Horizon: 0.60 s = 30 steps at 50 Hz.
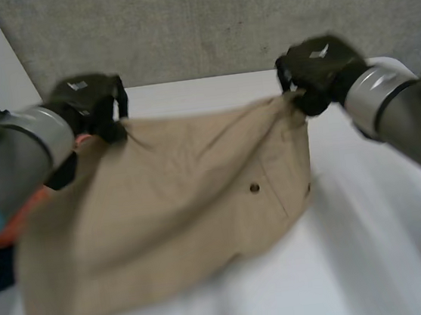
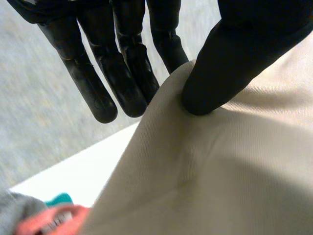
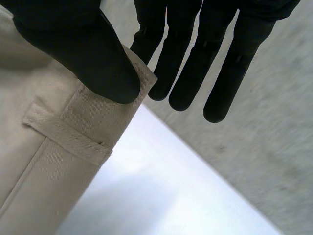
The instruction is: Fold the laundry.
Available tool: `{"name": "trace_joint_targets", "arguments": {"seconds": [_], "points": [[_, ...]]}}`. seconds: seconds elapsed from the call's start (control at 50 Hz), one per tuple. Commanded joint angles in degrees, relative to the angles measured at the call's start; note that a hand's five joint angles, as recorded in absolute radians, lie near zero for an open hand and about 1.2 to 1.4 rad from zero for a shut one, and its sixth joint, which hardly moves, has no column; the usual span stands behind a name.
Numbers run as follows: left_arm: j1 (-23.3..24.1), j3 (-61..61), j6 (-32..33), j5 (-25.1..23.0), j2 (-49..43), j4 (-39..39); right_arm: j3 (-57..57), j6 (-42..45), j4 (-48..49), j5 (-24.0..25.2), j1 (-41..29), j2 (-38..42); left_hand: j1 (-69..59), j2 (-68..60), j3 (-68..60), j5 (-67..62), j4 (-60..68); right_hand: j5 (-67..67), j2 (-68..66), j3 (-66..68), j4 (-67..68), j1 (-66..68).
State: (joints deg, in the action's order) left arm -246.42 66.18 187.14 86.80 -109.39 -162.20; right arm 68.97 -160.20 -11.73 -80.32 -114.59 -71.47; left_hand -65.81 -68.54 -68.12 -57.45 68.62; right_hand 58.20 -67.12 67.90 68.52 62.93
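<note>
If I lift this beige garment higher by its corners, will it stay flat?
Likely floppy: the beige garment sags between the left hand and right hand, its lower part hanging above the table. Probably not slippery: visible twill weave by the belt loop.

Garment spans mid; table free R

light: bright, even | shadow: soft, on table beside cloth

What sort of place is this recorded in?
Probably a robot lab bench, not a home: a white table, a grey concrete-like surface behind it, and the left hand and right hand pinching a beige garment by its top edge.
</note>
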Motion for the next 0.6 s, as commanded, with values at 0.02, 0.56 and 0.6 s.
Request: {"name": "trace_joint_targets", "arguments": {"seconds": [0.02, 0.56, 0.6], "points": [[-0.11, -11.05, 0.6, -0.32, -14.88, -6.9, -4.53, -5.2, 10.93, -3.26, -2.12, 12.14, -14.19, -11.46, -11.88, -12.55, 11.38, 11.8, -12.88, 12.1, 11.48, 17.07], [-0.11, -6.97, -0.19, -0.85, 1.82, -18.68, -2.2, -5.56, 18.07, -2.22, -0.37, 0.63, -14.19, -11.46, -11.88, -12.55, 11.38, 11.8, -12.88, 12.1, 11.48, 17.07], [-0.11, -3.53, -0.19, -0.85, 1.11, -19.56, 1.24, -5.21, 18.15, -0.99, -0.28, 0.98, -14.19, -11.46, -11.88, -12.55, 11.38, 11.8, -12.88, 12.1, 11.48, 17.07]]}}
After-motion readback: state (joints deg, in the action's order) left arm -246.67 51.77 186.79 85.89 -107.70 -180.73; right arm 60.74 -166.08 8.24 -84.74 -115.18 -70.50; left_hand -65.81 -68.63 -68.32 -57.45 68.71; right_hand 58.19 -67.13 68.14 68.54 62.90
